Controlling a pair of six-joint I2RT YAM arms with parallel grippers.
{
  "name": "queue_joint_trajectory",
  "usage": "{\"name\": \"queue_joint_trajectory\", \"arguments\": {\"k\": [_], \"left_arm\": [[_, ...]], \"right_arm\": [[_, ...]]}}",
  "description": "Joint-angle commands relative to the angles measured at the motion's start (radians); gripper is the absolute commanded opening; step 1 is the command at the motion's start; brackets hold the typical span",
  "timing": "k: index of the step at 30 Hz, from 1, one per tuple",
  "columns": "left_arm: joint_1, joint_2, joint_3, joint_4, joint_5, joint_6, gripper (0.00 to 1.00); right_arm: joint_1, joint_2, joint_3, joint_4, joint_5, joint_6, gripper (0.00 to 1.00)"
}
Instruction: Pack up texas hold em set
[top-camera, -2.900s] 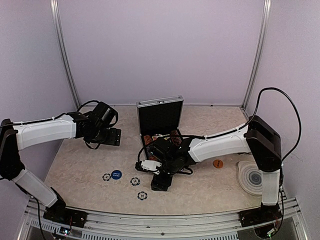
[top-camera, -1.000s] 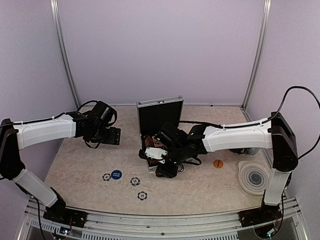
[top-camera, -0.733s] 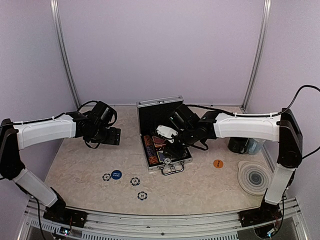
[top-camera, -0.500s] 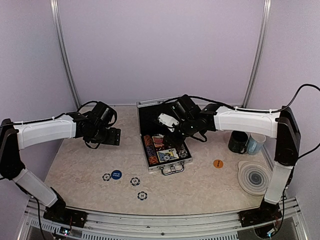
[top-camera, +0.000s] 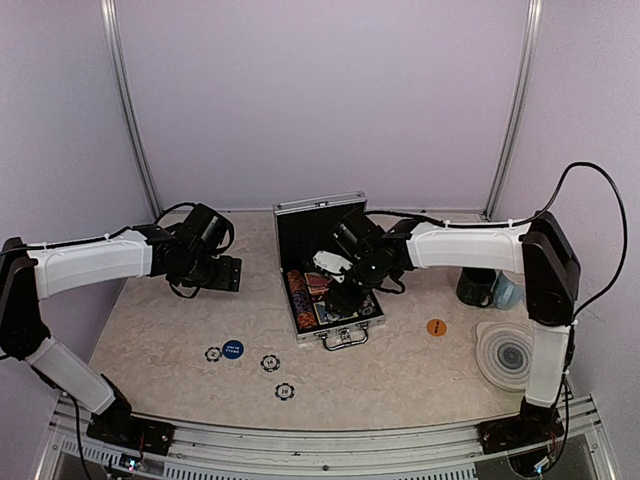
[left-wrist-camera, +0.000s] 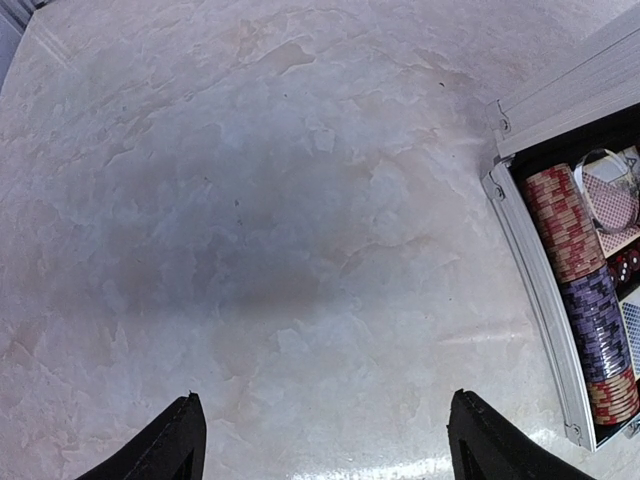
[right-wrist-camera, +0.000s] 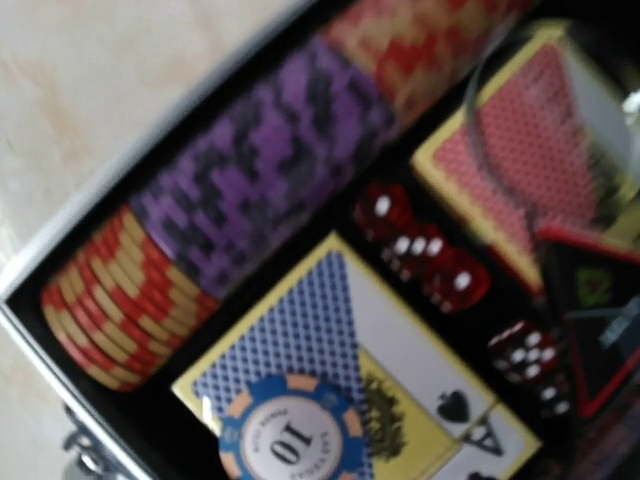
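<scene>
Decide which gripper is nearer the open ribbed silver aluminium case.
Right. The right gripper hangs directly over the open ribbed silver aluminium case; the left gripper hovers apart, well off to its left.

— What has changed since three seconds back?
— Your right gripper (top-camera: 346, 292). It sat low over the desk (top-camera: 410, 375), just in front of the case (top-camera: 338, 331) on its near side. You carried it toward the far edge, up against the lid (top-camera: 320, 226), and now it has dropped back over the open compartments.
— Anything else?
— Your right elbow swung out toward the right edge and partway back. The dark mug (top-camera: 473, 287), hidden at first, now shows below the forearm.
</scene>
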Motion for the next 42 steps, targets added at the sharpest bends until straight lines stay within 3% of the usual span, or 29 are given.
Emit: {"name": "queue_joint_trajectory", "arguments": {"k": [1, 12, 32, 42], "left_arm": [[0.009, 0.013, 0.001, 0.015, 0.014, 0.010, 0.82], [0.011, 0.014, -0.005, 0.012, 0.009, 0.006, 0.82], [0.017, 0.009, -0.002, 0.018, 0.019, 0.009, 0.82], [0.022, -0.001, -0.004, 0.020, 0.024, 0.009, 0.82]], "right_arm": [[-0.004, 0.056, 0.025, -0.060, 0.008, 0.012, 0.63], [-0.004, 0.144, 0.108, -0.081, 0.018, 0.063, 0.71], [-0.003, 0.205, 0.134, -0.199, 0.086, 0.103, 0.70], [0.002, 0.207, 0.123, -0.215, 0.030, 0.100, 0.45]]}}
